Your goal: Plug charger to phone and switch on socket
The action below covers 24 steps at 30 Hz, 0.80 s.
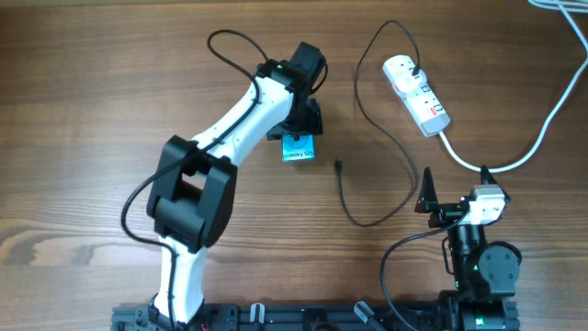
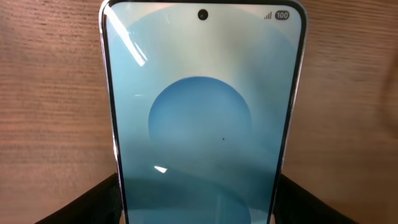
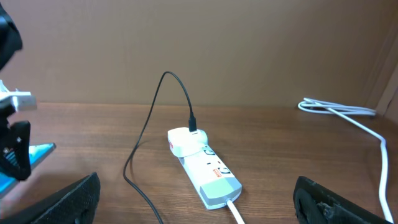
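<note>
One phone (image 1: pixel 299 149) is held just above the middle of the wooden table (image 1: pixel 92 92), its cyan screen facing up. The left gripper (image 1: pixel 303 118) is reaching over the phone's far end. In the left wrist view its two dark fingers (image 2: pixel 81 205) are pressing against the phone's long pale edges, one on each side, so it is pinching the phone. The screen is showing a punch-hole camera at the top centre and a "100" battery badge in the corner.

One charger (image 1: pixel 356 92) is looping across the table as a single thin black cable. One end is standing plugged into a white adapter (image 3: pixel 184 140) at the far end of the socket (image 1: pixel 416 94). Its plug tip (image 1: pixel 338 166) is lying free on the wood, just right of the phone and not touching it.

There is one socket, a white power strip with red markings, lying at the upper right. One thick white cable (image 1: pixel 542 138) is trailing from it toward the right edge.

The right gripper (image 3: pixel 196 180) is hovering well above the table's front right with its two fingers (image 3: pixel 71 199) spread wide apart, holding nothing. It is facing the socket, well apart from it.
</note>
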Available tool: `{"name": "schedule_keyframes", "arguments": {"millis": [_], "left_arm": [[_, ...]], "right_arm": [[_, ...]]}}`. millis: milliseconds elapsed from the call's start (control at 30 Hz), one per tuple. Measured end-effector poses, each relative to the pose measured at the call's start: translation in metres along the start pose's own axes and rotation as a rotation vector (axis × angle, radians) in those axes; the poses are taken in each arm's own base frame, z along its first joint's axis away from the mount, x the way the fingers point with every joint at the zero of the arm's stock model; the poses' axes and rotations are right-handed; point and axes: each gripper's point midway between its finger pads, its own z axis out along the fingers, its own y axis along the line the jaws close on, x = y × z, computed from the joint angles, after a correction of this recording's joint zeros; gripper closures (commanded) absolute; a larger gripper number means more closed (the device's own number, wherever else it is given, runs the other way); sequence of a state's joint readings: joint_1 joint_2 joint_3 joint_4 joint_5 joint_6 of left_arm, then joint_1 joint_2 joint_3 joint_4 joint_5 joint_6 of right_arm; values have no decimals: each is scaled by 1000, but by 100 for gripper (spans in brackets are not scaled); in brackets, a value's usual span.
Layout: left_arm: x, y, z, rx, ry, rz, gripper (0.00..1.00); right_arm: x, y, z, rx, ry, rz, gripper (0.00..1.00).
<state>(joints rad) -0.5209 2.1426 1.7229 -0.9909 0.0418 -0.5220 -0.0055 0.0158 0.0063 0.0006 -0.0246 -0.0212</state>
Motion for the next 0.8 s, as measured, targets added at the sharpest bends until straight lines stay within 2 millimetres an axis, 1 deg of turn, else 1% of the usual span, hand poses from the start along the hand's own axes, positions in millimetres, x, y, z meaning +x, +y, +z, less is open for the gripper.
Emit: {"name": "schedule_keyframes", "arguments": {"millis": [33,67,133,200,233,267,333,367,400,467,533,567,600,633,667,700,733,767,800], "left_arm": [[2,-3,-4,20,7,0,29],[10,-9,-10,67,47,-4,29],[18,-20,-16,157,104,-15,30],[22,-30,-23,257,159,-36,31],[26,-41,-35,382,226,-59,30],[21,-39,-43,444,246,-89,30],[20,-44,-56,556,299,-120,30],[17,-47,-69,661,344,-148,30],[14,-46,-76,712,361,-163,31],[4,-49,-96,854,402,-208,32],[-3,-50,-109,933,421,-236,32],[-9,-49,-118,986,442,-267,31],[-12,-48,-122,1006,452,-289,31],[-17,-46,-126,1030,467,-322,31],[-20,-44,-129,1041,477,-346,31],[-23,-43,-131,1048,483,-365,31],[-26,-43,-132,1053,486,-380,30],[-27,-43,-133,1053,493,-393,30],[-27,-44,-134,1053,505,-410,31]], "right_arm": [[0,0,0,0,0,0,0],[0,0,0,0,0,0,0],[0,0,0,0,0,0,0],[0,0,0,0,0,0,0],[0,0,0,0,0,0,0],[0,0,0,0,0,0,0],[0,0,0,0,0,0,0],[0,0,0,0,0,0,0],[0,0,0,0,0,0,0],[0,0,0,0,0,0,0],[0,0,0,0,0,0,0],[-3,0,0,-1,-13,1,0],[-13,8,0,-47,-53,51,0],[-19,23,-2,-143,-69,150,0],[-19,41,-6,-255,-45,268,0],[-14,59,-11,-362,21,434,0],[-10,73,-16,-438,90,586,0],[-13,83,-22,-505,149,783,0],[-23,89,-26,-553,153,864,0]]}}
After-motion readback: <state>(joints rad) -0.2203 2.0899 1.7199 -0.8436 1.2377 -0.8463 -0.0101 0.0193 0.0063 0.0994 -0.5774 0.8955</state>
